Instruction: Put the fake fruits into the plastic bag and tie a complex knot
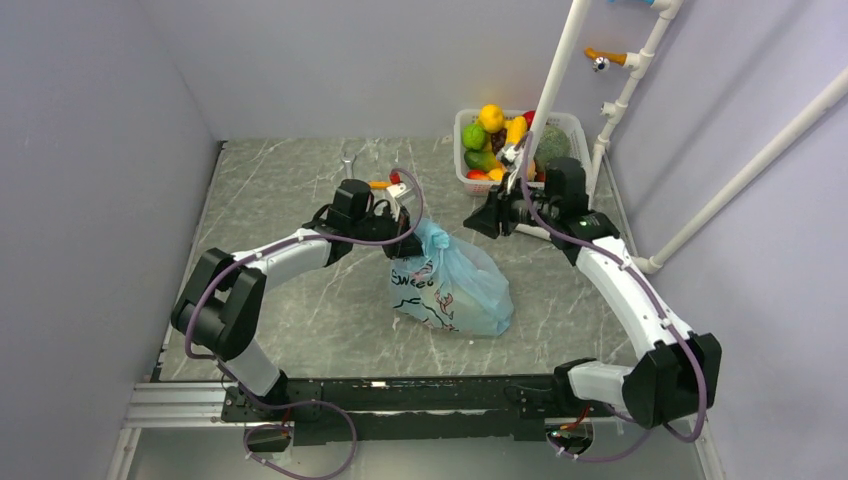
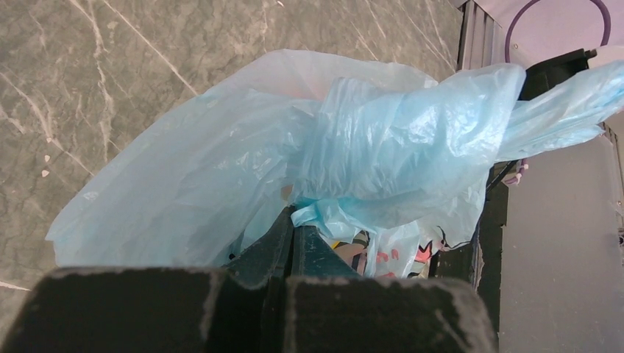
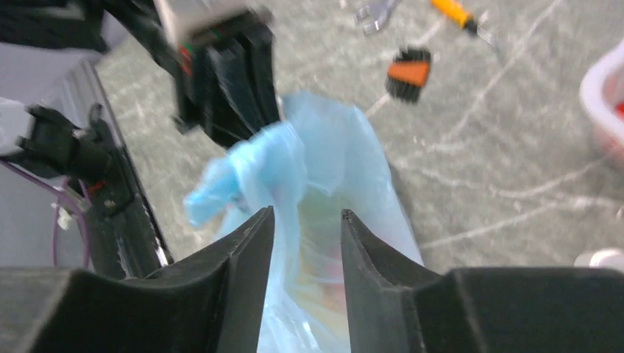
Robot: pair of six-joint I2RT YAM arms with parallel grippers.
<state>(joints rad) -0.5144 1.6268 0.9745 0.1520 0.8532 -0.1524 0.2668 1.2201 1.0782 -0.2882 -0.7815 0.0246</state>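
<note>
The light-blue plastic bag (image 1: 452,288) stands mid-table, with dark and pink print on its front. My left gripper (image 1: 411,242) is shut on a fold of plastic at the bag's neck; the left wrist view shows the jaws (image 2: 295,223) pinching that fold under a bunched, wrapped band of bag (image 2: 397,140). I cannot tell whether the knot is cinched. My right gripper (image 1: 474,222) is open and empty, just right of the neck; in its own view (image 3: 305,217) the bag (image 3: 331,147) lies past the fingertips. Several fake fruits (image 1: 492,120) sit in the basket. Faint colours show through the bag.
The white mesh basket (image 1: 462,160) stands at the back right beside white pipes (image 1: 560,60). An orange-handled screwdriver (image 3: 456,13), a wrench (image 3: 374,12) and a small orange-and-black tool (image 3: 409,72) lie behind the bag. Walls close in on both sides.
</note>
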